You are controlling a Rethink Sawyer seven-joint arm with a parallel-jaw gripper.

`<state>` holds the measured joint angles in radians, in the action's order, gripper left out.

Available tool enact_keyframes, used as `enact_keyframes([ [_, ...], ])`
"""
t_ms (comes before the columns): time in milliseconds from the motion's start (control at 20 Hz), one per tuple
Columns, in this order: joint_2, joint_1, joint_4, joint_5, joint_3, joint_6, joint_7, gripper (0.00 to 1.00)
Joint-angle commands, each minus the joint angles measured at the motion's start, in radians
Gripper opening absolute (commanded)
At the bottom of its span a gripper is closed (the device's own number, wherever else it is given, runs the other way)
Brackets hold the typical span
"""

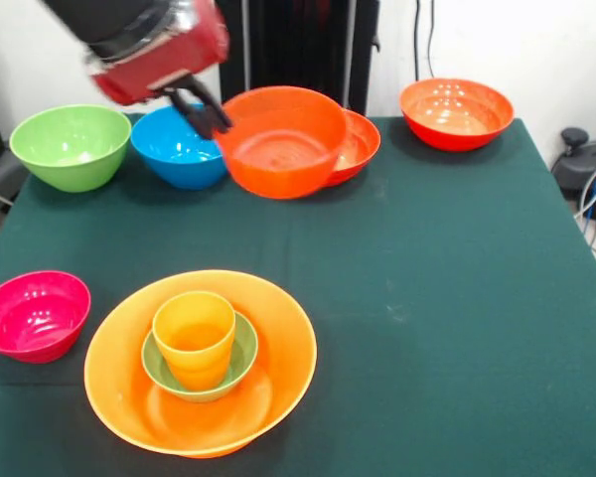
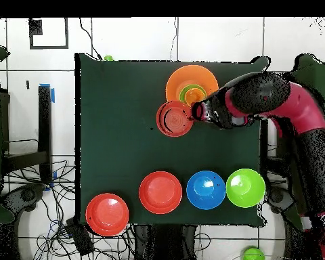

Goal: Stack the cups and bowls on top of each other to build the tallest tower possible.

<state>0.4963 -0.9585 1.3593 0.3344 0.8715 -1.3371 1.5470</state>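
Clenched on the rim of the small red-orange bowl (image 1: 283,144) with the gripper (image 1: 207,111), holding it aloft beside the tower, not yet above the orange cup (image 1: 194,333) standing in the small green bowl (image 1: 241,350) inside the largest orange bowl (image 1: 290,338). Best to centre over the cup, level the rim, lower slowly and release only once seated, to avoid tipping the cup. Tilted now, mouth up and toward the front camera; round, so no long axis, centre line leaning off vertical.

Dark green table (image 1: 457,298), floor cables (image 2: 30,189)
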Motion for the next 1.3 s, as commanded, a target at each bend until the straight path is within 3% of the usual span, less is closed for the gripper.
enact_keyframes([
  [50, -0.153, 0.05, -0.306, 0.05, 0.049, -0.259, -0.509, 0.0],
  [150, -0.185, 0.07, -0.388, 0.071, 0.04, -0.3, -0.558, 0.0],
  [400, -0.262, 0.132, -0.568, 0.146, 0.019, -0.298, -0.643, 0.0],
  [900, -0.338, 0.268, -0.88, 0.303, 0.052, -0.327, -0.71, 0.0],
  [1100, -0.344, 0.288, -0.925, 0.363, 0.061, -0.332, -0.749, 0.0],
  [1300, -0.335, 0.288, -0.903, 0.419, 0.013, -0.326, -0.79, 0.0],
])
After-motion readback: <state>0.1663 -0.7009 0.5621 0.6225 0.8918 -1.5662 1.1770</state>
